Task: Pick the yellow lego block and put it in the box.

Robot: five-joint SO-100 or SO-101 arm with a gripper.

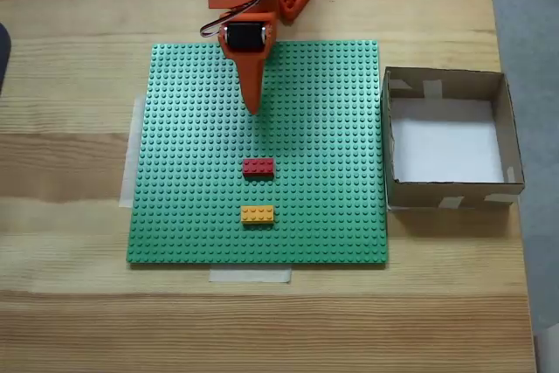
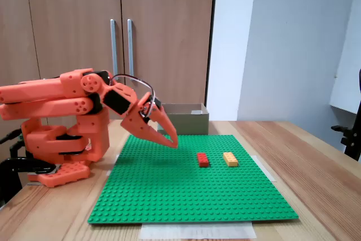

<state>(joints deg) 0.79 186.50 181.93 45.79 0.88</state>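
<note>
The yellow lego block [image 1: 257,214] lies flat on the green studded baseplate [image 1: 332,128], near its front edge in the top-down fixed view. In the side fixed view the yellow lego block [image 2: 230,158] sits right of a red brick [image 2: 203,160]. My orange gripper [image 1: 254,109] hovers over the baseplate's far half, beyond the red brick [image 1: 258,166], pointing toward both bricks. The gripper [image 2: 174,142] tilts down, its fingers meet at the tip and it holds nothing. The box [image 1: 444,191] stands off the baseplate's right edge, its white floor bare.
The baseplate [image 2: 169,196] is taped to a wooden table [image 1: 70,155]. The arm's orange base [image 2: 62,139] stands at the plate's far edge. The box [image 2: 183,118] shows behind the gripper in the side view. Wooden cabinet doors rise behind the table.
</note>
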